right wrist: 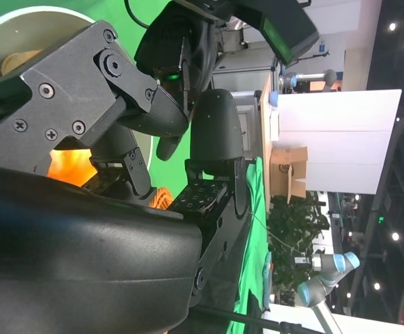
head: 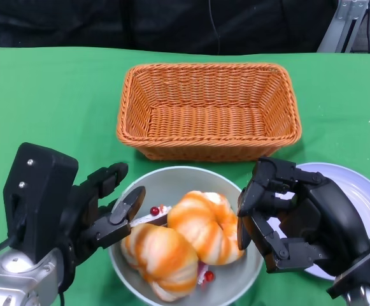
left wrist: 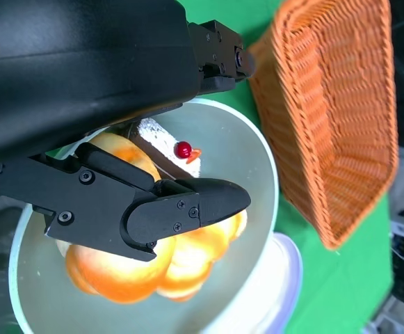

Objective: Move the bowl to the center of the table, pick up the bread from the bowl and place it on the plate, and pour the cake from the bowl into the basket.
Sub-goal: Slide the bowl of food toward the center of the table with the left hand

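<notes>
Bowl (head: 172, 185) sits on the green tabletop (head: 44, 102) just before the basket (head: 209, 109), bread (head: 205, 223) and cake (head: 151, 215) inside; left hand (head: 99, 204) and right hand (head: 277, 213) flank its rim, the left open, the right shut, holding nothing, likely poised to lift the bread toward the plate (head: 363, 197)

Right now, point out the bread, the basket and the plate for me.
bread (head: 205, 223): head view, top of the orange-striped roll in the bowl.
basket (head: 209, 76): head view, far woven rim.
plate (head: 366, 191): head view, bare surface right of the right hand.
</notes>
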Robot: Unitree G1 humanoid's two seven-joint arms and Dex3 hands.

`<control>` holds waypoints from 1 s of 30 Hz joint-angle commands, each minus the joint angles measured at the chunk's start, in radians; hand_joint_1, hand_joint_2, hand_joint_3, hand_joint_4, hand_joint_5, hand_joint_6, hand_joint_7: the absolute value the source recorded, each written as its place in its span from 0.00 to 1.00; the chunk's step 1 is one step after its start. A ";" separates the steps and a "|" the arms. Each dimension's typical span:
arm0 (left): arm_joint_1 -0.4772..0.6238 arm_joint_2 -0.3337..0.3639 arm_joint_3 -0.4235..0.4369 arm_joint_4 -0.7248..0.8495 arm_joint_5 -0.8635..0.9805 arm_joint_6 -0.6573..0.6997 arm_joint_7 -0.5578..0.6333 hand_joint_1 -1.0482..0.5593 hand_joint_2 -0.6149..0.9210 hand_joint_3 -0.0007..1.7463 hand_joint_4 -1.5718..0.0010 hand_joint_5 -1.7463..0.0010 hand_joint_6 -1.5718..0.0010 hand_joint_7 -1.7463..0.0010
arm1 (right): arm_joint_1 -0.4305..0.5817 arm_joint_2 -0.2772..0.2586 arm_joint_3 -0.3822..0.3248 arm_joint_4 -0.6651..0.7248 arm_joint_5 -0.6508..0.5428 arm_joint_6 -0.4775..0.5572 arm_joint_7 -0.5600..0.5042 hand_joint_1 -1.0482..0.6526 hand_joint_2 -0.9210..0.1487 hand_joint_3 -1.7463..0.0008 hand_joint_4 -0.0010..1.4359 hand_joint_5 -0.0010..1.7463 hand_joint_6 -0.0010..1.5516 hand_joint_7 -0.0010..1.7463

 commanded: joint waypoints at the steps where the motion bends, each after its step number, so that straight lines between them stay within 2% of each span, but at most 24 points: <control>1: 0.017 0.001 0.011 -0.030 -0.027 0.012 -0.003 0.30 1.00 0.39 1.00 1.00 1.00 1.00 | 0.000 -0.001 -0.008 0.004 0.011 -0.009 0.003 0.54 0.45 0.25 0.56 0.95 0.45 0.83; 8: 0.019 0.017 0.010 -0.043 -0.019 -0.015 0.013 0.32 1.00 0.37 0.99 1.00 0.99 1.00 | -0.001 0.001 -0.011 0.002 0.015 -0.004 0.001 0.54 0.44 0.26 0.56 0.95 0.45 0.82; 9: 0.029 0.014 0.002 -0.041 0.011 -0.072 0.033 0.32 1.00 0.37 0.99 0.99 0.99 1.00 | 0.000 0.001 -0.011 -0.001 0.016 -0.002 0.000 0.54 0.44 0.26 0.56 0.95 0.45 0.82; 13: 0.070 0.000 -0.029 -0.007 0.153 -0.342 0.121 0.37 1.00 0.25 0.79 0.92 0.82 0.95 | 0.002 0.004 -0.016 -0.005 0.016 -0.002 -0.009 0.55 0.45 0.26 0.56 0.94 0.45 0.79; 17: 0.072 -0.039 0.016 0.037 0.151 -0.505 0.147 0.38 1.00 0.21 0.69 0.91 0.72 0.95 | 0.003 0.002 -0.020 -0.005 0.016 0.000 -0.012 0.55 0.45 0.27 0.55 0.92 0.46 0.77; 22: 0.066 -0.095 0.068 0.129 0.148 -0.780 0.170 0.41 1.00 0.14 0.55 0.90 0.59 0.96 | 0.003 -0.001 -0.027 0.002 0.015 -0.016 -0.005 0.55 0.43 0.30 0.54 0.90 0.46 0.73; 24: 0.053 -0.113 0.089 0.175 0.128 -0.897 0.163 0.43 1.00 0.12 0.52 0.90 0.57 0.96 | 0.002 -0.002 -0.031 -0.006 0.013 -0.006 -0.012 0.55 0.42 0.33 0.54 0.89 0.47 0.72; 27: 0.030 -0.133 0.111 0.250 0.121 -1.056 0.165 0.50 1.00 0.12 0.45 0.87 0.47 0.93 | 0.003 -0.007 -0.036 -0.019 0.004 0.001 -0.022 0.55 0.40 0.36 0.54 0.87 0.47 0.69; 29: 0.012 -0.139 0.122 0.312 0.128 -1.165 0.167 0.55 1.00 0.14 0.37 0.79 0.34 0.91 | 0.003 -0.012 -0.039 -0.020 -0.013 -0.014 -0.027 0.54 0.38 0.40 0.53 0.85 0.47 0.66; 30: 0.000 -0.136 0.127 0.352 0.137 -1.224 0.165 0.56 1.00 0.14 0.36 0.77 0.32 0.91 | 0.003 -0.016 -0.040 -0.026 -0.025 -0.022 -0.030 0.53 0.38 0.41 0.53 0.85 0.47 0.66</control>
